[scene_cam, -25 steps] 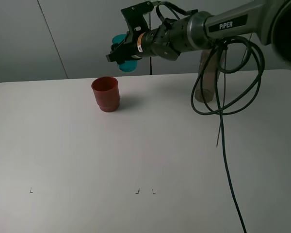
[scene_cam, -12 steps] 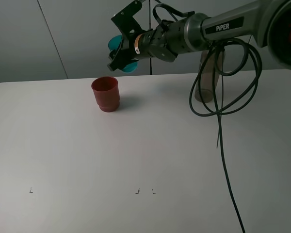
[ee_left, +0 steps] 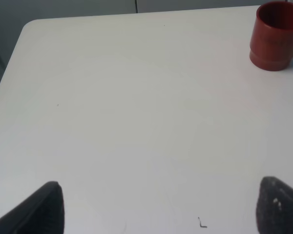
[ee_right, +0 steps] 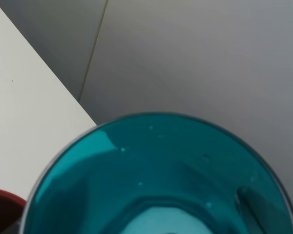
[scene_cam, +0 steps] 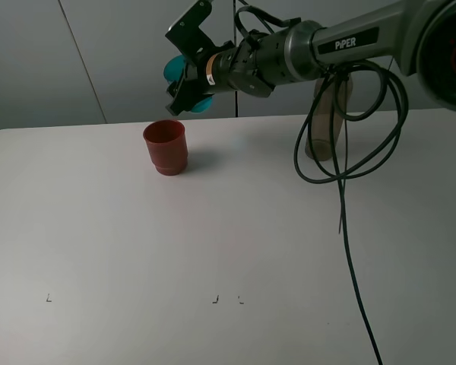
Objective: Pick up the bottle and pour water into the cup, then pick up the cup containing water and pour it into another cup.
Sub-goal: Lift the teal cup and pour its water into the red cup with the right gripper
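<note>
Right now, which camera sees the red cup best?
The exterior high view: the red cup shows whole and unblocked. The left wrist view catches it near the picture's corner; the right wrist view shows only a sliver of its rim.

The teal cup [ee_right: 161,180] is a clear blue-green, darker towards its rim, with some small pale spots on the inside. The red cup [scene_cam: 166,147] is a plain, opaque red-brown, and darker inside its mouth. The bottle [scene_cam: 323,114] is a smoky grey-brown and half see-through. The table [scene_cam: 137,243] is plain white, with a few tiny dark marks [scene_cam: 49,298] near the front. The right gripper [scene_cam: 184,85] is black. The arm [scene_cam: 342,42] behind it is silver-grey, with a dark band carrying the white letters "PiPER". The cable [scene_cam: 349,228] is black. The wall [scene_cam: 30,61] is pale grey, crossed by thin dark seams.
</note>
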`<state>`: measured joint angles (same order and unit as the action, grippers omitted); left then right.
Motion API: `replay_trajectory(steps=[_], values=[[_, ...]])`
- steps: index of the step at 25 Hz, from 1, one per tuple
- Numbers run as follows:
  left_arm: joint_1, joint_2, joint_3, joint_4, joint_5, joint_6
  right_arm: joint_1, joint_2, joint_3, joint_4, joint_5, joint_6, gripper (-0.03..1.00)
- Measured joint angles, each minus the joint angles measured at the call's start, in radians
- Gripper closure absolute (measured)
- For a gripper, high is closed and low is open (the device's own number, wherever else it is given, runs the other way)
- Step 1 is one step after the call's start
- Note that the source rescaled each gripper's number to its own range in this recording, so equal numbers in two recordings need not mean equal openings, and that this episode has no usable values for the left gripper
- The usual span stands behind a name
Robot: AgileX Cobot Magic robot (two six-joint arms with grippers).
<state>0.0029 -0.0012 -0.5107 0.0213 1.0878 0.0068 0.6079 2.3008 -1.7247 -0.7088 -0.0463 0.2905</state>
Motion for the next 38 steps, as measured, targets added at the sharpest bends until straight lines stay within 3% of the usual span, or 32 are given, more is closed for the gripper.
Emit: replay_trajectory(steps=[7,20,31,38], values=[[0.000,0.000,0.000,0.000,0.000,0.000,0.000,0.000,-0.018,-0.002,0.000,-0.007,0.89],[0.000,0.000,0.000,0.000,0.000,0.000,0.005,0.050,-0.090,-0.001,0.127,-0.011,0.89],[0.000,0.000,0.000,0.000,0.000,0.000,0.007,0.066,-0.113,-0.001,0.149,-0.011,0.89],[0.000,0.000,0.000,0.000,0.000,0.000,0.014,0.066,-0.113,-0.003,0.155,-0.084,0.89]])
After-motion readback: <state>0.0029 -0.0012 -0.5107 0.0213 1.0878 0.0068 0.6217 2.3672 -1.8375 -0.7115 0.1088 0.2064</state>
